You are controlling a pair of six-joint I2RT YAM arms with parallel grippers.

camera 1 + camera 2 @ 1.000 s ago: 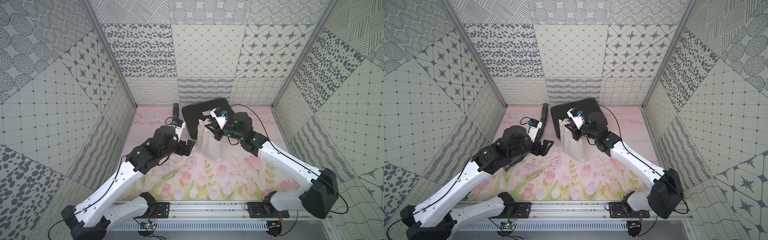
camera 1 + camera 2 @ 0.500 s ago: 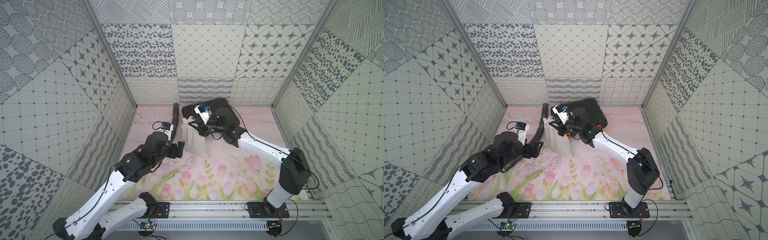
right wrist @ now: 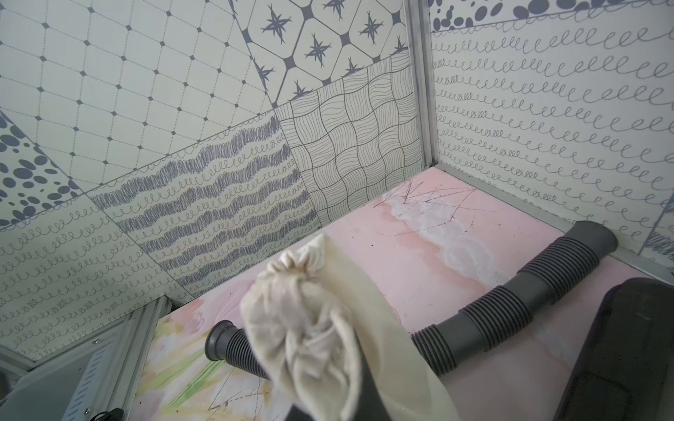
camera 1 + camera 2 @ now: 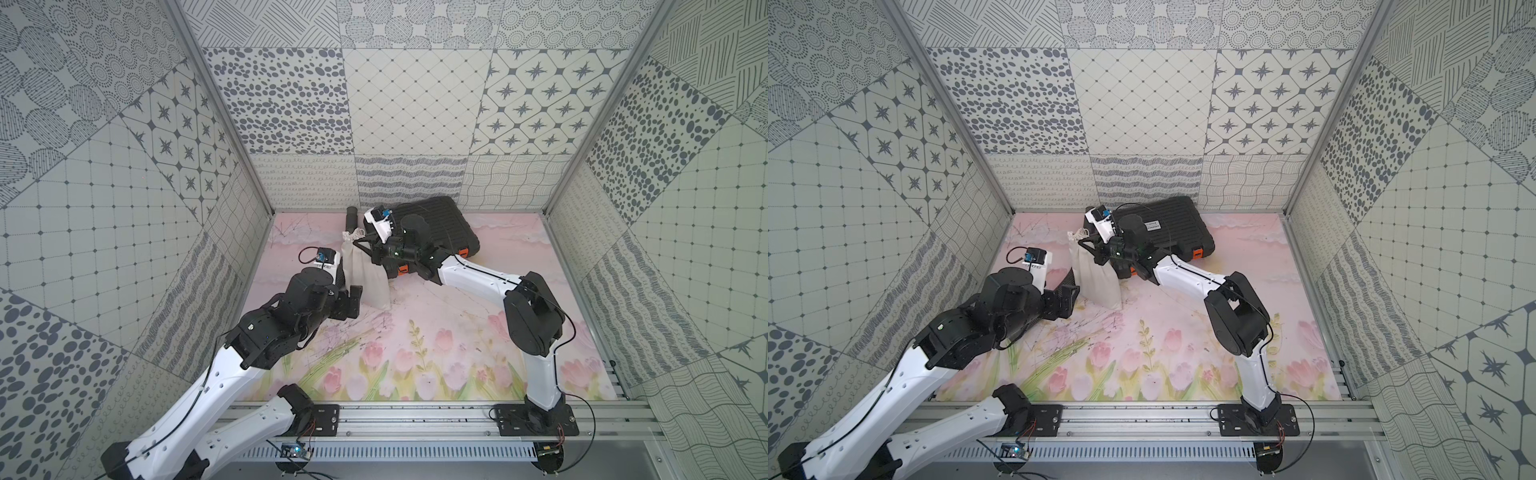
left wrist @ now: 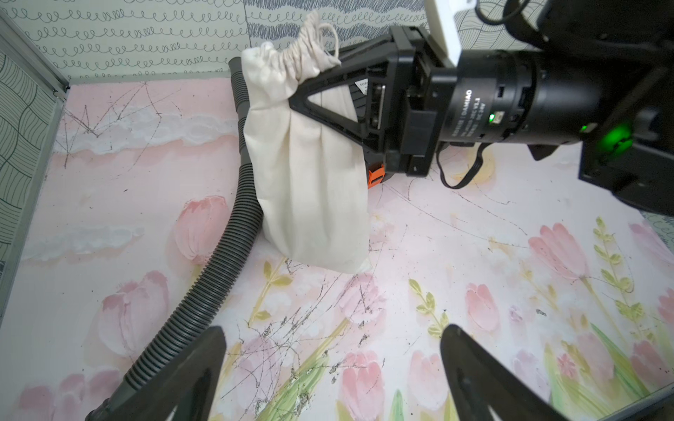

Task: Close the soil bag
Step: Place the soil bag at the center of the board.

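Floral mat [image 4: 457,332] bears one soil bag [image 4: 368,274], one hose [image 5: 219,262], one black case [image 4: 451,224]

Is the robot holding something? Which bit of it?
The right tool pinches the soil bag at its gathered neck. The left tool is open, holding nothing.

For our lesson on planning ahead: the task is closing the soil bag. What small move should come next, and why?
Probably open the right pincer and let go of the bag at its gathered neck. The right pincer is shut on the soil bag just below that neck, holding it upright; the left pincer is empty, beside the bag.
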